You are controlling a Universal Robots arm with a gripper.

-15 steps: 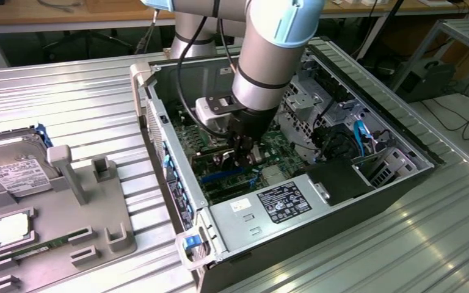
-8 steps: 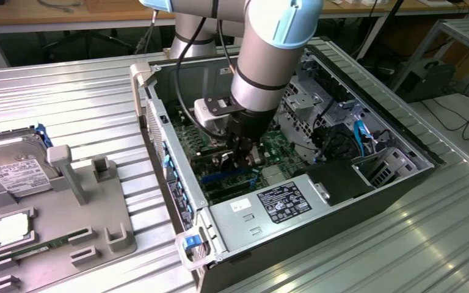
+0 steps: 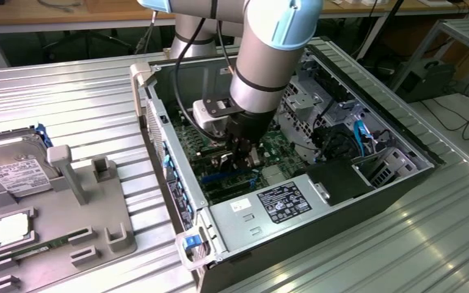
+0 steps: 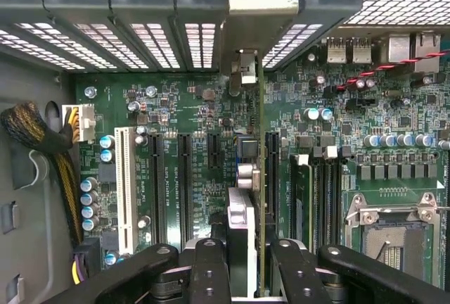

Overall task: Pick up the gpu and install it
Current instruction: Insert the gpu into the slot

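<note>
Inside the open computer case (image 3: 397, 131), the gripper (image 4: 242, 265) is clamped on the gpu (image 4: 259, 177), which stands edge-on over the motherboard (image 4: 176, 107) — apparently seated in or just above a slot. The card looks light, stiff and fragile — best held by its top edge, clear of components, its metal bracket (image 4: 261, 8) meeting the case's rear wall.

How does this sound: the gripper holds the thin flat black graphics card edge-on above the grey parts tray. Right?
Wrong place. The gripper holds the thin flat black graphics card edge-on above the green motherboard inside the open computer case, not the grey parts tray, as the wrist view shows.
</note>
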